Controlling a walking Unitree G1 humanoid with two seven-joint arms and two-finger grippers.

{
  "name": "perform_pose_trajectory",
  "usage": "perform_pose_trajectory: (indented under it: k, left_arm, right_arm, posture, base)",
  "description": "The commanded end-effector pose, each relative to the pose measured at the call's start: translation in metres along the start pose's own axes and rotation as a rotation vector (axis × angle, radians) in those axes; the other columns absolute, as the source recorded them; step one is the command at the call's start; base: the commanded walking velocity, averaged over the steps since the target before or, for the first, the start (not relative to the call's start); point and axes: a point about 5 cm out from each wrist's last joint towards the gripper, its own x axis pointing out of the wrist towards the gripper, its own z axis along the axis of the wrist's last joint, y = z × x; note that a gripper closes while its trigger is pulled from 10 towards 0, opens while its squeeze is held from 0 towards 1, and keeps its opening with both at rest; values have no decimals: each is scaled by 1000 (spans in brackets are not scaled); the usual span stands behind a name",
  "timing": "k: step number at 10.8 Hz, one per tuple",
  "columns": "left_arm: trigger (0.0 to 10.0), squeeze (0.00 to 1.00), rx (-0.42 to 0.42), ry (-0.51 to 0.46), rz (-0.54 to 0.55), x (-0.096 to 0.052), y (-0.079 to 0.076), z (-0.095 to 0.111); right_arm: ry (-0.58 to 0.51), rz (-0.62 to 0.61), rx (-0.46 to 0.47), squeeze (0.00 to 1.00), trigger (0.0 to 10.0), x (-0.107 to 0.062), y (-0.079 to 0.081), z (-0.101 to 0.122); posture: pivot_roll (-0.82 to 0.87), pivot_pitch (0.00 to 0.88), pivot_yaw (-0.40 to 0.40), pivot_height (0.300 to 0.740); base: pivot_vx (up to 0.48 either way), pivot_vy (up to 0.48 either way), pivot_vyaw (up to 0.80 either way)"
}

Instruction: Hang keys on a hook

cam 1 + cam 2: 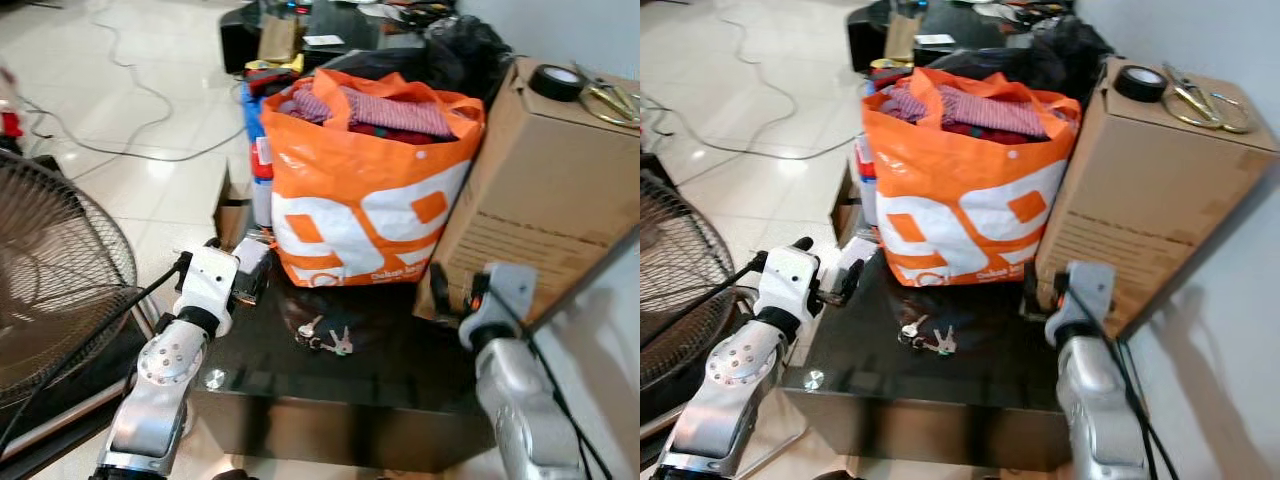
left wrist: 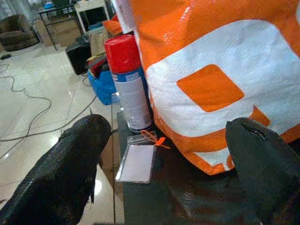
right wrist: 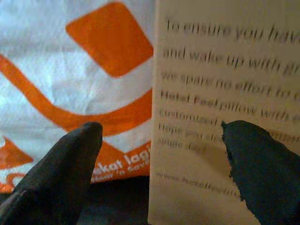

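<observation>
- The keys are lying loose on the dark glossy desk, just in front of the orange bag, roughly midway between the two arms; nothing is touching them.
- The left end effector is being held at the desk's left edge, beside the bag's lower corner, with its fingers spread wide and empty. In its wrist view a red-capped spray can and a clear card sleeve are being framed rather than the keys, so it is judged not yet to be aimed at them.
- The right end effector is being held close against the cardboard box, likewise spread and empty, and is being pointed at the seam between box and bag.
- Tape and scissors are resting on the box top.
- No hook can be made out, so the pick-up is judged to be the step in hand, with the hanging place left to be found.
</observation>
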Motion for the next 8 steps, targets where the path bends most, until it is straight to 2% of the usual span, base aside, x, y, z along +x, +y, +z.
perform_pose_trajectory:
  k: [1, 3, 5, 6, 7, 8]
  left_arm:
    - [10000, 0, 6, 10, 19, -2, 4, -2]
    - [10000, 0, -20, 21, 24, -9, 4, -5]
    - [10000, 0, -14, 39, 56, -12, 11, -9]
    - [10000, 0, -52, 41, 89, -12, 18, -6]
    - [10000, 0, -34, 37, 76, -10, 18, -5]
    - [10000, 0, -21, 34, 95, -11, 22, -4]
  right_arm:
    - [-4, -28, 11, 0, 10000, 3, -4, 5]
    - [-2, 11, -28, 0, 10000, 0, 2, 8]
    - [29, 43, 7, 0, 10000, -3, 8, 3]
    - [37, 57, 22, 0, 10000, -1, 15, 4]
    - [26, 66, 40, 0, 10000, 1, 17, 7]
    - [41, 78, 30, 0, 10000, 6, 20, 3]
  posture:
    - [14, 0, -61, 740]
    - [7, 0, -65, 740]
    - [30, 0, -75, 740]
    - [33, 0, -71, 740]
    - [48, 0, -78, 740]
    - [64, 0, -76, 740]
  base:
    - [0, 0, 0]
    - [0, 0, 0]
    - [0, 0, 0]
    - [0, 0, 0]
    - [-461, 0, 0]
    - [0, 0, 0]
